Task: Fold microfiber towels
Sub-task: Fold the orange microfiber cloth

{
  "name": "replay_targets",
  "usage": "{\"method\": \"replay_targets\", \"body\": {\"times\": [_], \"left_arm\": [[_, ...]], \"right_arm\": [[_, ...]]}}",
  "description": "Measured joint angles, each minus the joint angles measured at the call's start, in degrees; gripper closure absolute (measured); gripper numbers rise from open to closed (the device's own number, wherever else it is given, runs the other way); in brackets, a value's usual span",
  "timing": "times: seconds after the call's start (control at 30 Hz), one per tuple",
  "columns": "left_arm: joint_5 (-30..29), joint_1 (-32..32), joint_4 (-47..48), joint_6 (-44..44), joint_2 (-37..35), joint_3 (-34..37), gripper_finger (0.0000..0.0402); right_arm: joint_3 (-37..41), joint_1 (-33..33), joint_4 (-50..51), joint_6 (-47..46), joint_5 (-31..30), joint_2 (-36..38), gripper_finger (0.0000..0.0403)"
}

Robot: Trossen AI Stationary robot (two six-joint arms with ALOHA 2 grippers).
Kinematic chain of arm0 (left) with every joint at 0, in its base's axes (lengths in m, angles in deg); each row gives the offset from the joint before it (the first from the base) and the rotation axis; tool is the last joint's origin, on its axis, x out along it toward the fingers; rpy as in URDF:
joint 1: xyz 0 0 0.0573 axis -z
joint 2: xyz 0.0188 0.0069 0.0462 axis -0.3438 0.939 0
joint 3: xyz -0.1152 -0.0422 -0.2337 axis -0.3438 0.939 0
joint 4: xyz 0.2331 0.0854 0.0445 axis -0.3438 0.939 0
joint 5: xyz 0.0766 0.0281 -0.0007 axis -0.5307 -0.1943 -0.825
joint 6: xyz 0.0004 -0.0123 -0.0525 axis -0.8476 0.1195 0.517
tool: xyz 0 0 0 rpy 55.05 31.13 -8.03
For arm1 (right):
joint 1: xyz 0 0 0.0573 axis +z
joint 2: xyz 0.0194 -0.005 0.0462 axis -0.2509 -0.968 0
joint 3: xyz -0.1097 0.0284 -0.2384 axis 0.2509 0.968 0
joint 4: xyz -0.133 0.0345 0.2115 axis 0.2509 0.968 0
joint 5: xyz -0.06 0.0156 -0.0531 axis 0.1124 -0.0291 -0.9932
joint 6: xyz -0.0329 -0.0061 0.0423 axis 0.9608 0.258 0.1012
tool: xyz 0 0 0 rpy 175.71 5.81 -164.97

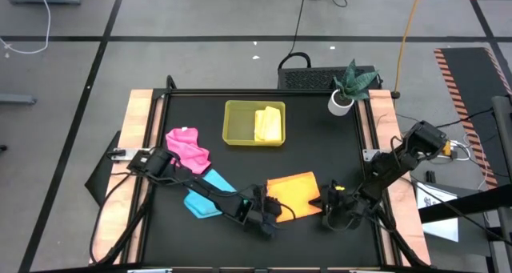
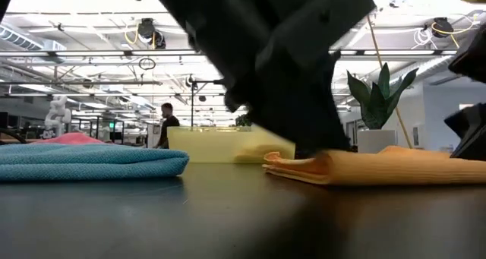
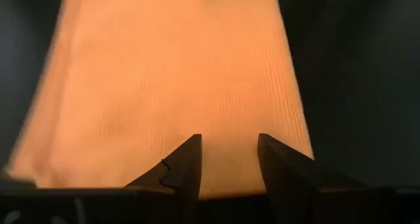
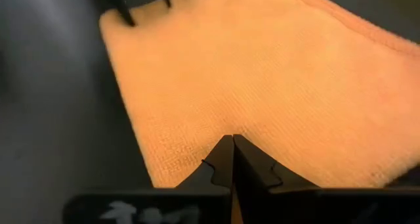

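An orange towel [image 1: 292,193] lies folded flat on the black table near its front edge. My left gripper [image 3: 230,159] stands open at the towel's left end, with the cloth showing between its fingers. At the towel's right end my right gripper [image 4: 231,141] is shut, its tips over the cloth. Left of them a sky-blue towel [image 1: 204,197] lies on the table, and a pink one [image 1: 188,147] lies crumpled beyond it. A yellow towel [image 1: 269,125] lies folded in the yellow-green tray [image 1: 238,122]. My left gripper comes slanting down from the table's left onto the top of the orange towel, close to its left edge [image 3: 226,181]. In the low view a dark fingertip [image 2: 315,141] meets the cloth's upper face. The open fingers enclose no cloth, and the towel lies flat. My right gripper points its shut fingertips at the towel's top near the right edge [image 4: 197,129]; whether they touch it I cannot tell.
A potted plant [image 1: 350,87] in a white pot stands at the table's far right corner. Wooden rails [image 1: 138,121] run along the left and right sides. Bare black table [image 1: 320,145] lies between the tray and the orange towel.
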Motion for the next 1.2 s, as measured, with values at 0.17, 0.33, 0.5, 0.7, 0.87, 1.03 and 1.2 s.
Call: {"method": "replay_targets", "body": {"times": [0.17,0.33,0.5,0.7,0.87,1.03,1.2], "left_arm": [[0.31,-0.05,4.98,3.36,0.19,-0.04,0.0250],[-1.55,1.48,4.23,3.41,-1.38,0.04,0.0250],[-4.22,2.70,0.05,1.93,-2.50,0.02,0.0250],[3.05,2.71,-8.39,-2.34,-1.44,-0.02,0.0250],[0.41,2.11,-9.08,-6.47,0.35,0.00,0.0250],[-2.63,1.14,-1.92,-2.63,1.19,0.02,0.0250],[-10.09,0.80,7.86,4.12,1.08,-0.04,0.0250]], "right_arm": [[0.76,0.49,-1.71,0.06,2.03,0.04,0.0403],[0.83,1.89,-12.28,8.30,11.33,-0.05,0.0403],[0.83,3.62,-22.35,17.09,11.70,-0.01,0.0403],[0.77,2.97,-17.22,14.54,0.80,-0.01,0.0403],[0.81,-0.69,-2.93,5.53,-1.30,-0.01,0.0403],[0.66,-2.05,3.00,-1.49,-1.86,0.12,0.0403],[0.79,-0.42,-1.38,-2.63,-1.89,-0.05,0.0403]]}}
